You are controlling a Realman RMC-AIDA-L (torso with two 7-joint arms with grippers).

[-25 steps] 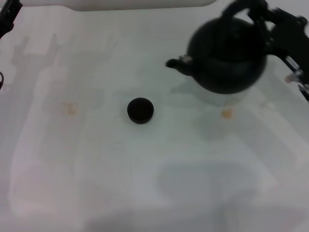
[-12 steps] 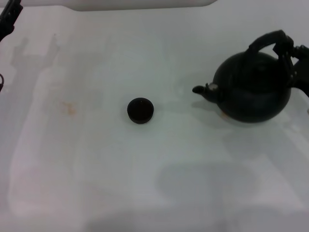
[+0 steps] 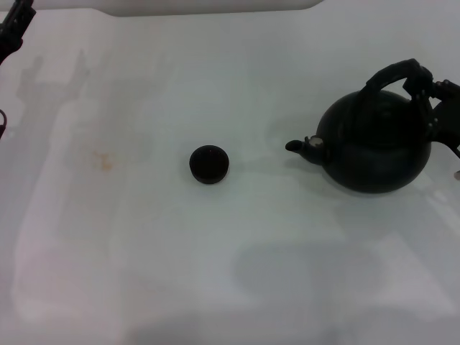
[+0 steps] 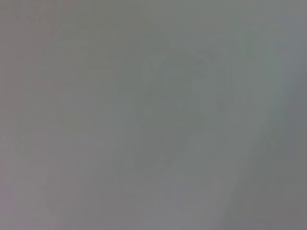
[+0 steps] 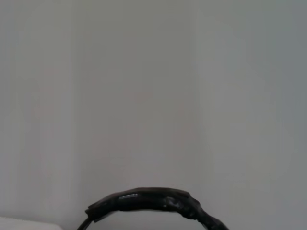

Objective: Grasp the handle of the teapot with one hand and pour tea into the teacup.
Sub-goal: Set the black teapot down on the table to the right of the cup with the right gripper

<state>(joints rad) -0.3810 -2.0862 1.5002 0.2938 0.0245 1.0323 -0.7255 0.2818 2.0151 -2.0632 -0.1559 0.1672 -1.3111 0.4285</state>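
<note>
The black teapot (image 3: 377, 144) stands at the right of the white table (image 3: 215, 259), its short spout (image 3: 300, 145) pointing left toward the teacup. The small round black teacup (image 3: 209, 164) sits near the middle, well apart from the spout. My right gripper (image 3: 429, 90) is at the right edge and closed on the right end of the arched black handle (image 3: 392, 70). The handle also shows in the right wrist view (image 5: 148, 203). My left gripper (image 3: 13, 29) is parked at the far left corner, only partly in view.
A faint orange stain (image 3: 103, 161) marks the table left of the teacup. A white ledge (image 3: 180, 6) runs along the back. The left wrist view shows only a blank grey surface.
The teapot has come down from high at the back right and moved right, and now looks set on the table with its spout level. The teacup has not moved.
</note>
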